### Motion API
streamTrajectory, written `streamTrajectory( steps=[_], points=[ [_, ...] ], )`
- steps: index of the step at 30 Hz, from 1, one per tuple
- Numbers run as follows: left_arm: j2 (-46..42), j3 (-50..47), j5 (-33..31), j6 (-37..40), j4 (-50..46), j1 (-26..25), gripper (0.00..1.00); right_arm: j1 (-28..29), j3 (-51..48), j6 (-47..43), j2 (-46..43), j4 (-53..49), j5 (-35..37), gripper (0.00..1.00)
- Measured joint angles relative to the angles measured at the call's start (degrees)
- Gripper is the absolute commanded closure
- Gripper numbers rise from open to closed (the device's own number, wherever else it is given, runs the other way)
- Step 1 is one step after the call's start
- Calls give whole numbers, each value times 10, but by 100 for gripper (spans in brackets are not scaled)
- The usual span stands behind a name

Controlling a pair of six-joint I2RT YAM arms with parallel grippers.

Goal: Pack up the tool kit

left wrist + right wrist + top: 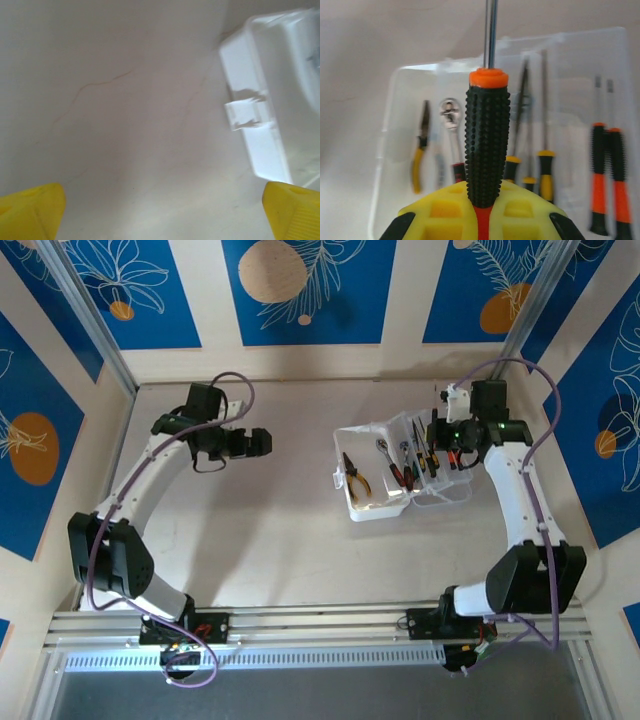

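— Where are they at with the packing?

— Mid-way, I'd say. The left hand [262, 443] hangs over bare worktop [260, 540], towards the far edge and well apart from the case. Its fingers are spread wide and there's nothing between them.

— And the case?

— The case [380, 515] lies open on the right half of the worktop, nearer the far right corner than the near edge. In its left half sit the pliers [355, 478] with yellow grips, and beside them the ratchet [388, 452]. The right half has a row of screwdrivers [425, 455], handles towards the near edge.

— So what's the right arm doing?

— The right hand [480, 212] is clamped on a screwdriver [487, 145], the one with a black studded grip and an orange collar. It's above the case's right side, shaft pointing away towards the far edge, running the same way as those in the row.

— So that's the step, stowing this one?

— Looks it. I'd judge the next move is to bring it down into a free slot among the others, keeping the shaft parallel to its neighbours so it seats rather than rides on top of them. Which slot is free I can't tell from here.

— And after that?

— Let go, lift clear, then close the case. The left hand looks well placed to help.
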Motion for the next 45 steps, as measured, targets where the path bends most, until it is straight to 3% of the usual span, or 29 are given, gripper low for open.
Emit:
streamTrajectory(
  steps=[11,20,31,39,42,45],
  points=[
    [25,-36,-21,23,-17,4,0,-9,50,-77,134,-51,88,100],
    [40,-36,-21,27,-17,5,0,-7,54,-109,155,-67,143,100],
    [47,-36,-37,31,-23,5,0,-7,54,-118,155,-69,162,80],
    [48,-35,-45,38,-27,5,0,-7,57,-115,155,-77,155,70],
    [54,-26,-52,38,-36,4,0,-7,68,-104,152,-86,151,56],
    [59,-15,-58,37,-38,-2,0,-7,71,-80,125,-90,142,17]
  ],
)
